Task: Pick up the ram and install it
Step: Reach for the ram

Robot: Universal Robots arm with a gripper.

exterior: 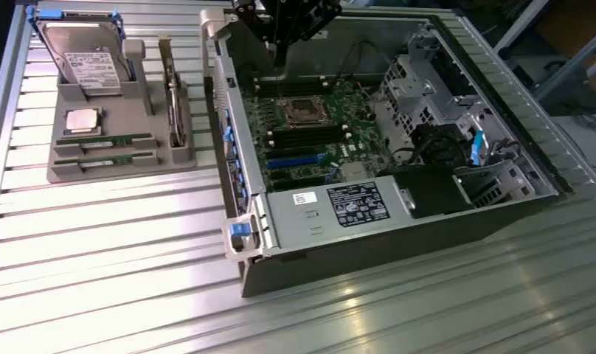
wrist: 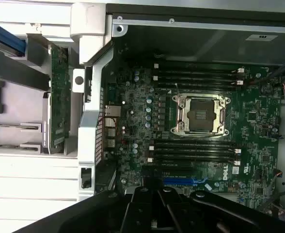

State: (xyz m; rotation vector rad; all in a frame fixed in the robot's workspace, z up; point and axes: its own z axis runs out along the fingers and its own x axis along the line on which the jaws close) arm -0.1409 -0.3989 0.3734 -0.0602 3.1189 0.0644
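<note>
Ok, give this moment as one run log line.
gripper: shut, empty, above motherboard | ram: both sticks in grey holder | memory slots: empty

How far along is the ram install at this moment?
Nothing looks done yet: the ram stick and its twin both lie in the gray holder, and the memory slots on the motherboard are empty. In hand: nothing; the gripper is shut and hangs above the open case, over the board. Left: both the pickup and the seating.
</note>
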